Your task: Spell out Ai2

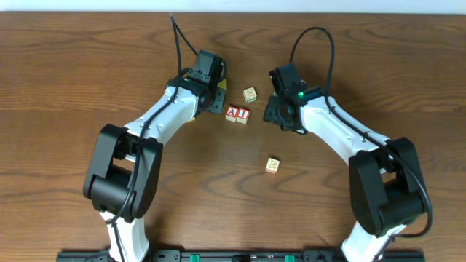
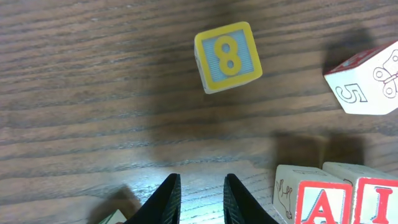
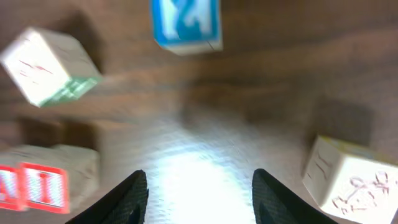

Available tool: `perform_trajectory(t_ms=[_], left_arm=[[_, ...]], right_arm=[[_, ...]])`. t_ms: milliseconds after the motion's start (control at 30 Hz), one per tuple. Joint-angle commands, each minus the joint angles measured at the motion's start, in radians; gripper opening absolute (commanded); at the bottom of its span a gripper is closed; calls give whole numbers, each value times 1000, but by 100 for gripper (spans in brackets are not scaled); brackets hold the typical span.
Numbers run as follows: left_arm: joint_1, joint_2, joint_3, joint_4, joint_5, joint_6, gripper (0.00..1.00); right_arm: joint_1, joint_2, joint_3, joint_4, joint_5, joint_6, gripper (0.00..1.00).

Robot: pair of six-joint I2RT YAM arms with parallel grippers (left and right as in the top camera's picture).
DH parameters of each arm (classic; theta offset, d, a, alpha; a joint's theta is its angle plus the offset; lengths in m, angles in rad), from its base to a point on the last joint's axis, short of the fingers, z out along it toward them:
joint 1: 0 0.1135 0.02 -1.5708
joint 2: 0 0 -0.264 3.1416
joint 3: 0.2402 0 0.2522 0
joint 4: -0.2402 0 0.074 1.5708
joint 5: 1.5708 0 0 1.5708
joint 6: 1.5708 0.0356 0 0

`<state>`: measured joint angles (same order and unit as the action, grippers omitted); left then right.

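Left pincer [image 2: 201, 182] hangs barely parted over the table [image 2: 74, 93], right pincer [image 3: 199, 179] spread wide, both empty, pointing down.

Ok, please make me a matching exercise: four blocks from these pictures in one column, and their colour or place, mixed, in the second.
1. A block
2. 8 block
3. 5 block
4. blue block

a. white face, dark outlined figure
b. top edge of the right wrist view
c. yellow figure and border
d. red letter, beside the I block

Pairs: 1-d, 2-c, 3-a, 4-b
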<state>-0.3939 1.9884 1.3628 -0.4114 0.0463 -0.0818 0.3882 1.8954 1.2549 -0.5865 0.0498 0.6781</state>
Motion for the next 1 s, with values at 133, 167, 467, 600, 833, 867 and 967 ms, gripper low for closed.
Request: perform_trajectory(t_ms=[133, 167, 467, 600, 833, 867, 967], left_arm=[[0, 16, -4, 1, 26, -12, 24], [0, 16, -4, 1, 26, -16, 24], [-24, 16, -4, -28, 32, -31, 23], [-39, 16, -4, -34, 31, -32, 23], [-41, 16, -4, -45, 24, -46, 24], [-41, 16, -4, -49, 24, -46, 24], [-41, 16, -5, -62, 22, -46, 23]], right_arm=[[-10, 104, 56, 0, -35, 2, 54], [-10, 114, 57, 0, -43, 2, 54], [-7, 172, 57, 20, -115, 31, 54], [-3, 174, 57, 19, -154, 51, 54], [18, 174, 57, 17, -186, 89, 53], [24, 174, 57, 18, -186, 95, 53], [40, 174, 57, 23, -185, 104, 53]])
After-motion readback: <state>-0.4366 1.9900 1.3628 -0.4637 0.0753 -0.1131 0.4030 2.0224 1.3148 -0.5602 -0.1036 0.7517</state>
